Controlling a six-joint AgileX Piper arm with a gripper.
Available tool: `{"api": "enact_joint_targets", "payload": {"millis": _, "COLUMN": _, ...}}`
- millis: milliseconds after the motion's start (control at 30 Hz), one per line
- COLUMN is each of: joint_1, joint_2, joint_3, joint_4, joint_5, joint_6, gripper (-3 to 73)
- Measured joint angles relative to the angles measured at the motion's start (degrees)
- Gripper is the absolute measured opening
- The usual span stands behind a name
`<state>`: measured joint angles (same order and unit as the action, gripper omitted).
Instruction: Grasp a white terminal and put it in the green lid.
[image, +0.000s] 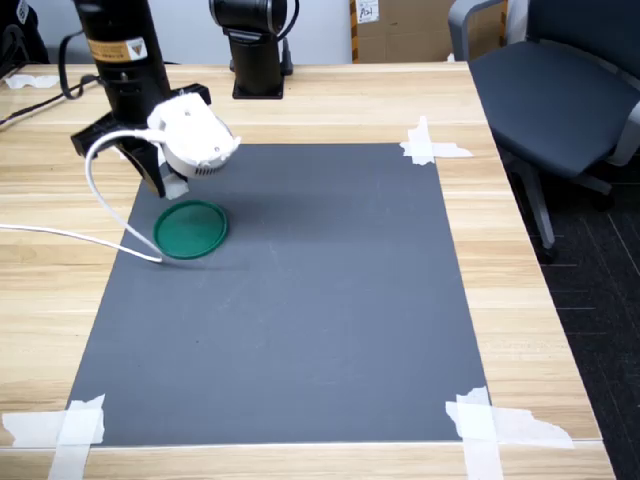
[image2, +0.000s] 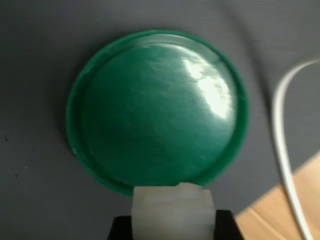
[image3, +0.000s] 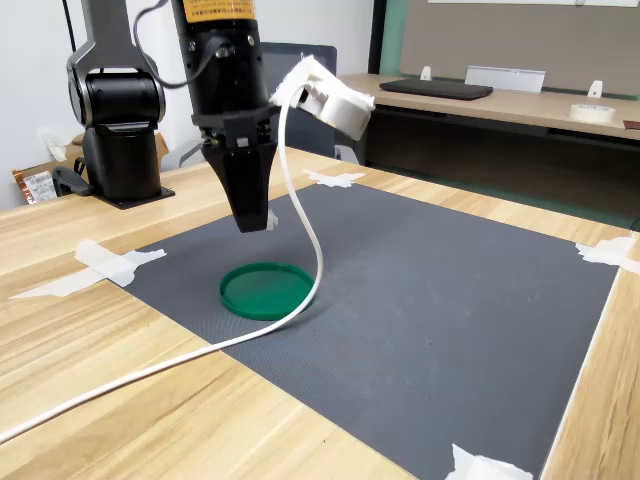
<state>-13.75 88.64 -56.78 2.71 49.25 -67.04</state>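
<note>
Terminal pinched in the gripper, hanging right over the green lid

In the first exterior view the gripper (image: 166, 186) sat at about 11 o'clock of the green lid (image: 191, 229), on the grey mat (image: 330, 300), and the white terminal showed below the arm's white camera housing (image: 192, 136). The wrist view also showed the white terminal (image2: 172, 209) clamped between the black jaws, at the lid's (image2: 157, 110) 6 o'clock edge. The second exterior view showed the gripper (image3: 254, 222) was up off the lid (image3: 266, 290), white cable (image3: 300, 240) looping at 3 o'clock.
</note>
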Motion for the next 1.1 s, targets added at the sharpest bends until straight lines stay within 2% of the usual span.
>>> {"api": "enact_joint_targets", "payload": {"millis": 267, "joint_1": 0.00, "joint_2": 3.93, "joint_3": 0.00, "joint_4": 0.47, "joint_5": -0.42, "joint_6": -0.26, "gripper": 25.3}}
{"api": "enact_joint_targets", "payload": {"millis": 567, "joint_1": 0.00, "joint_2": 5.68, "joint_3": 0.00, "joint_4": -1.08, "joint_5": -2.21, "joint_6": -0.30, "gripper": 25.7}}
{"api": "enact_joint_targets", "payload": {"millis": 667, "joint_1": 0.00, "joint_2": 6.43, "joint_3": 0.00, "joint_4": -1.08, "joint_5": -2.66, "joint_6": -0.36, "gripper": 30.9}}
{"api": "enact_joint_targets", "payload": {"millis": 800, "joint_1": 0.00, "joint_2": 6.60, "joint_3": 0.00, "joint_4": -0.52, "joint_5": -3.65, "joint_6": -0.36, "gripper": 45.7}}
{"api": "enact_joint_targets", "payload": {"millis": 867, "joint_1": 0.00, "joint_2": 6.60, "joint_3": 0.00, "joint_4": 0.14, "joint_5": -4.37, "joint_6": -0.36, "gripper": 50.7}}
{"api": "enact_joint_targets", "payload": {"millis": 967, "joint_1": 0.00, "joint_2": 6.54, "joint_3": 0.00, "joint_4": 0.87, "joint_5": -4.49, "joint_6": -0.36, "gripper": 54.0}}
{"api": "enact_joint_targets", "payload": {"millis": 1100, "joint_1": -0.11, "joint_2": 3.81, "joint_3": 0.00, "joint_4": 2.82, "joint_5": -6.49, "joint_6": 0.70, "gripper": 53.2}}
